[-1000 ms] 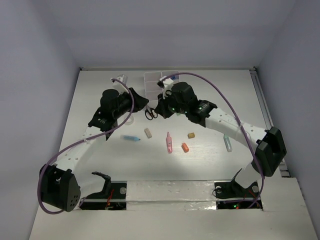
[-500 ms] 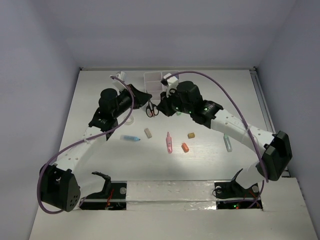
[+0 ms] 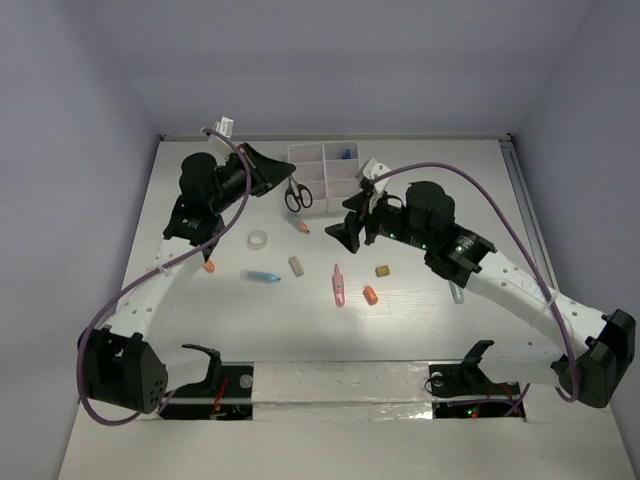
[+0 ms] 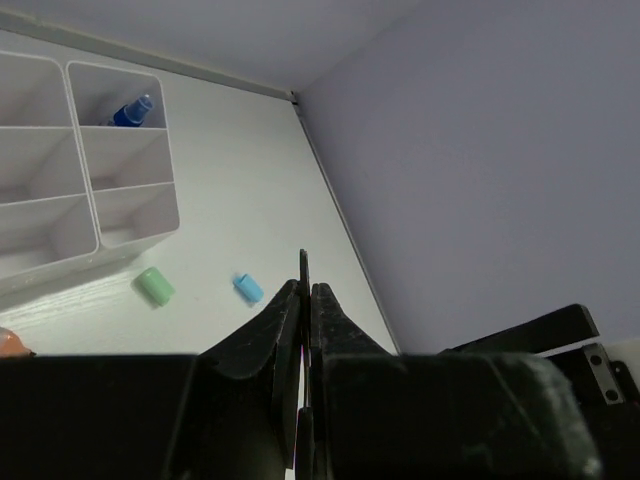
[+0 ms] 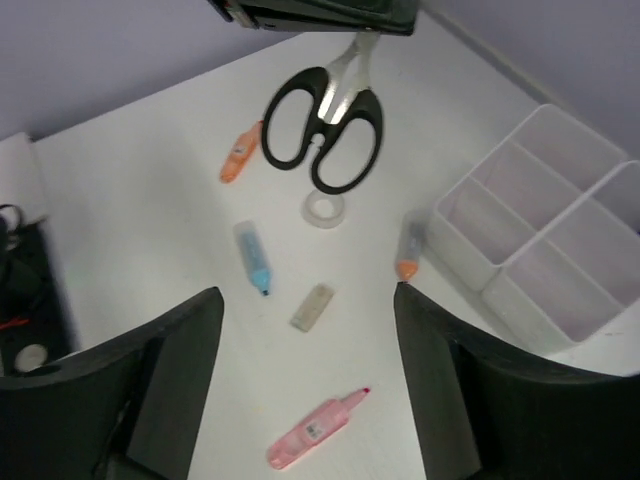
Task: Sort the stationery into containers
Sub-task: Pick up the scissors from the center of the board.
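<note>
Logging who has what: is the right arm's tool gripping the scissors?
No, the scissors hang by their blades from the left tool, while the right tool stands open with nothing between its fingers.

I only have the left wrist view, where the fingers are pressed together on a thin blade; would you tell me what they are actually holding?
Observer: The left gripper is shut on the blades of the black-handled scissors, whose handles hang down below it.
Operator: Thank you. What is the right gripper doing?
Observer: The right gripper is open and empty, on the near side of the organiser box.
Operator: Is anything unsorted outside my view?
Observer: Yes, a pink marker, a light-blue marker and a tan eraser lie loose in front of the box.
</note>
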You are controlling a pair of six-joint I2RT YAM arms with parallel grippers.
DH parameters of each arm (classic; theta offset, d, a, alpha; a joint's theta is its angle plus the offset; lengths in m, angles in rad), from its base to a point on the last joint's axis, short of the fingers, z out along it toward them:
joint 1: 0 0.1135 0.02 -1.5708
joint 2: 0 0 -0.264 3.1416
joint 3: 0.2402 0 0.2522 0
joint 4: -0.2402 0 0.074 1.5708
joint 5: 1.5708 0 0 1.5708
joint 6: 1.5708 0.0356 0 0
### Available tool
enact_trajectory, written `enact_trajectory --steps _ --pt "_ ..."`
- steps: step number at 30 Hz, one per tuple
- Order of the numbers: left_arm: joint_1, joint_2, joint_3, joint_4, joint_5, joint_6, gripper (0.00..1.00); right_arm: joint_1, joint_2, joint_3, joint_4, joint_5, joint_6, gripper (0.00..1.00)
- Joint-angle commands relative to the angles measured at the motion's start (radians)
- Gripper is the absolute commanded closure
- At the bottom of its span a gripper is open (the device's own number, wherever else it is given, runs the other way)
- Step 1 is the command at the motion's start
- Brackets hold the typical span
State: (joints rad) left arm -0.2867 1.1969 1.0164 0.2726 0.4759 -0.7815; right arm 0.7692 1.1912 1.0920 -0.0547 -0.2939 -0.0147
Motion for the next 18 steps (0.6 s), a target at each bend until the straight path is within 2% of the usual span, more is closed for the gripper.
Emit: enact_trajectory --steps 1,3,4,5,10,11,18 --pt "0.064 0.027 0.022 -0.029 0.128 -0.111 1.0 0.047 -0.028 -0.04 0.07 0.119 -0.186 0.23" --pt "0.087 0.041 -0.002 -0.001 0.177 -0.153 1.0 0.08 -0.027 -0.047 0.101 0.211 -0.27 0.18" --pt "0.101 0.044 -0.012 0.019 0.194 -0.203 1.0 0.126 -0.016 -0.049 0.113 0.32 -0.306 0.17" --pt "0.101 0.053 -0.019 0.04 0.222 -0.222 1.0 0.146 0.001 -0.04 0.121 0.367 -0.379 0.15" --pt "0.101 0.055 -0.041 0.06 0.254 -0.286 1.0 0.222 0.131 -0.029 0.205 0.571 -0.522 0.14" --pt "0.101 0.049 -0.044 0.062 0.256 -0.298 1.0 0.241 0.14 -0.041 0.281 0.587 -0.562 0.13" --pt "0.101 0.038 -0.067 0.082 0.283 -0.34 1.0 0.301 0.208 -0.046 0.423 0.682 -0.698 0.12"
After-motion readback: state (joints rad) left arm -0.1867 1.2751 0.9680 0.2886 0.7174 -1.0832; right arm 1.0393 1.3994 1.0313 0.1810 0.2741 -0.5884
